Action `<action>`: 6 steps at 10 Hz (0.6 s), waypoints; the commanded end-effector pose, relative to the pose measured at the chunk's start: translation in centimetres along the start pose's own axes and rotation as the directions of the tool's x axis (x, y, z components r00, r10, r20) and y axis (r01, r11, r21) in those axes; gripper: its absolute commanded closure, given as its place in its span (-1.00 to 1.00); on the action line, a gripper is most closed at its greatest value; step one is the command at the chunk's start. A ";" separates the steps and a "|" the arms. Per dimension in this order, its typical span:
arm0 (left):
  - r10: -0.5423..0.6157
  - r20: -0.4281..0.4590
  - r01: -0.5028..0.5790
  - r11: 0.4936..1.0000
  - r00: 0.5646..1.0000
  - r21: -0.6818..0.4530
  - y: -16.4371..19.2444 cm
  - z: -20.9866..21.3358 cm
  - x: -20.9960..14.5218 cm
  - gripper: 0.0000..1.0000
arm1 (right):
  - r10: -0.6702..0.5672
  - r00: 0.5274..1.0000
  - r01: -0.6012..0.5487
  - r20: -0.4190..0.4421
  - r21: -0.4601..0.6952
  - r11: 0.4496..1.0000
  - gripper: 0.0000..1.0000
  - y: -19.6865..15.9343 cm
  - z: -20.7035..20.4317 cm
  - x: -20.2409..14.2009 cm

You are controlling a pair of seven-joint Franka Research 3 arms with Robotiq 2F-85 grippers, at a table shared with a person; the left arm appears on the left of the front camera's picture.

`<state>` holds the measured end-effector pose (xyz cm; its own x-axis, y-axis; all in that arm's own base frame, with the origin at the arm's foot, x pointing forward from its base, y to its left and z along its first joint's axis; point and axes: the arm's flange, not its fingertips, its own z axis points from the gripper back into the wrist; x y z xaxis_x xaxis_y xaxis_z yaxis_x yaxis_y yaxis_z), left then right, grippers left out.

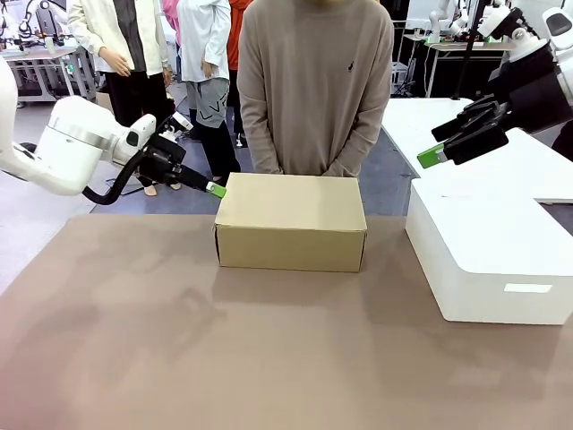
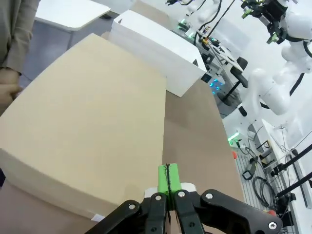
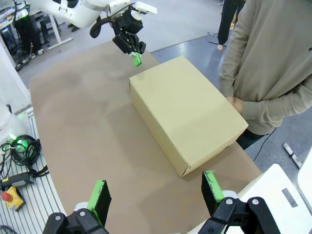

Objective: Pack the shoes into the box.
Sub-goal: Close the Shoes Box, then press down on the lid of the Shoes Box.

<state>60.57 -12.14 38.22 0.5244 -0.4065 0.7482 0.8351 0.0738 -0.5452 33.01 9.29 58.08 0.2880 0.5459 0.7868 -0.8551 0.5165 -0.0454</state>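
Box [image 1: 291, 222] sits closed on the brown surface [image 1: 179, 349], toward the far edge, directly in front of the person [image 1: 315, 85], whose hands are clasped just behind it. Lid lies flat, flush with the walls; contents cannot be judged from outside. White box [image 1: 488, 260] stands to the robot's right, apart from the cardboard one.

Left hand [image 1: 216, 189]: fingers pressed together, nothing between them. Tip sits at the box's top left near corner, at lid height; contact versus just beside cannot be told. In the left wrist view the joined green pads [image 2: 168, 179] point along the lid's near edge, with the lid top spreading away to the picture's left.

Right hand [image 1: 432, 157]: fingers spread wide, empty, raised above the white box and well clear of the cardboard one.

Judgement: step in hand looks like working the lid, either lifting it or pressing it flat; which one is unclear.

Notes for doing it well:
- If lifting, get the joined tip under the lid's free edge, not against the wall, or the whole box will slide.
- Move slowly; the box is light and nothing braces it.
- Right hand could steady the opposite side.
- Keep clear of the person's hands at the far wall.
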 end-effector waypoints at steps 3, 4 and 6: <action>-0.013 -0.001 0.013 0.999 1.000 -0.043 0.0 -0.5 -0.4 1.00 | 0.011 1.000 -0.011 0.018 0.012 1.000 -1.00 -0.2 0.0 0.0; -0.013 -0.001 0.013 0.999 1.000 -0.043 0.0 -0.5 -0.4 1.00 | 0.011 1.000 -0.011 0.018 0.012 1.000 -1.00 -0.2 0.0 0.0; -0.013 -0.001 0.013 0.999 1.000 -0.043 0.0 -0.5 -0.4 1.00 | 0.011 1.000 -0.011 0.018 0.012 1.000 -1.00 -0.2 0.0 0.0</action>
<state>60.30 -12.64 37.48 0.5264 -0.4105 0.7446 0.8270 0.0439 -0.5605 33.01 9.29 58.08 0.2880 0.5459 0.7868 -0.8551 0.5165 -0.0454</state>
